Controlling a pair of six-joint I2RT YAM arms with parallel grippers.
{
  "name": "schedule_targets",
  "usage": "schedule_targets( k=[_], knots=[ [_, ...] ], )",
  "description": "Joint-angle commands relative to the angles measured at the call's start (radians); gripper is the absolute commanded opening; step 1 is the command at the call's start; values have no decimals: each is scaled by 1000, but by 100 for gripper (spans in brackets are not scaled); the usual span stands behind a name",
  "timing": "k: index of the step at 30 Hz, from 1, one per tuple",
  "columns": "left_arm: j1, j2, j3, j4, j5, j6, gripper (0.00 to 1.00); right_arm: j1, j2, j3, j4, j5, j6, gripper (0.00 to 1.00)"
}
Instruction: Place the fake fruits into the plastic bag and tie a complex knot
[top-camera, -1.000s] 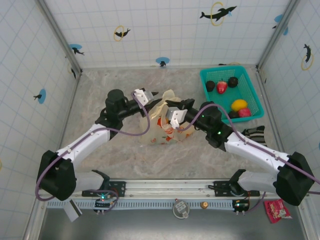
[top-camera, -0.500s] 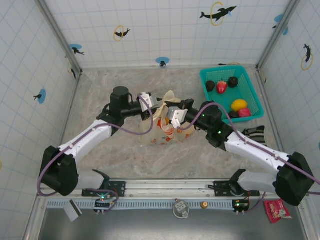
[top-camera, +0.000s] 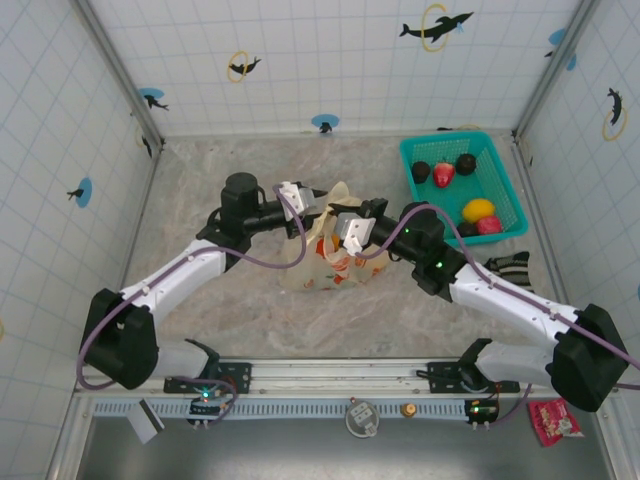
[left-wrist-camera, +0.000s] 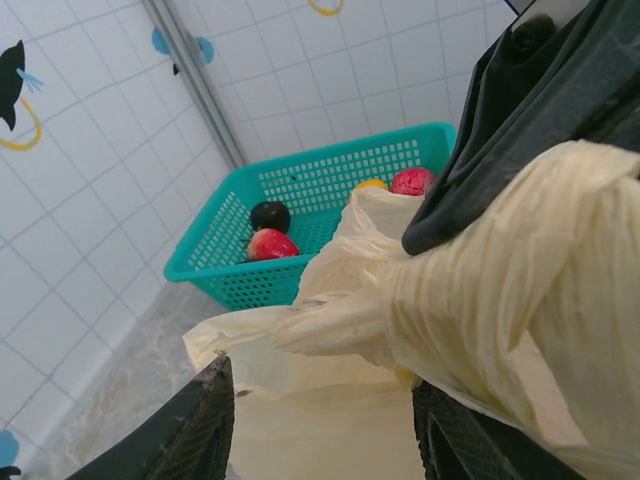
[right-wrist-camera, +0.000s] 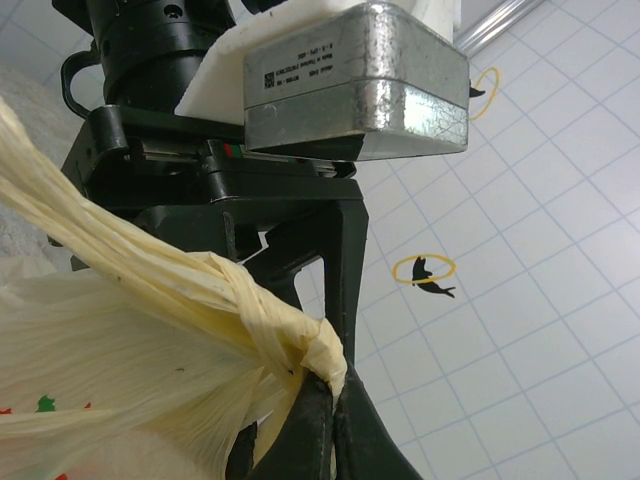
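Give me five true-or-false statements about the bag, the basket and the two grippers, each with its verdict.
1. The basket is empty. False: several fake fruits lie in it.
2. The right gripper is shut on a twisted strand of the plastic bag. True.
3. The plastic bag lies inside the basket. False: it sits on the table, left of the basket.
4. The left gripper has its fingers apart, with bag film between them. True.
5. The basket is teal. True.

Plastic bag (top-camera: 322, 262) contents indistinct through crinkles; left gripper (left-wrist-camera: 318, 400) cropped by bottom edge.
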Motion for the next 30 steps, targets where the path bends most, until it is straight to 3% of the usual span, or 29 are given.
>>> schedule_targets(
  k=[1,7,14,23,30],
  knots=[
    [-10,14,-18,45,68,-10,49,-2,3,25,42,-9,17,0],
    [-17,29,6,9,124,5,49,-2,12,34,40,-11,26,0],
    [-28,45,12,-8,114,19,49,-2,20,33,47,-17,38,0],
    [-31,7,-30,71,-3,32,15,1,5,19,46,-12,46,0],
    [-31,-8,-33,37,-41,58,0,1,-8,15,36,-3,45,0]
  ],
)
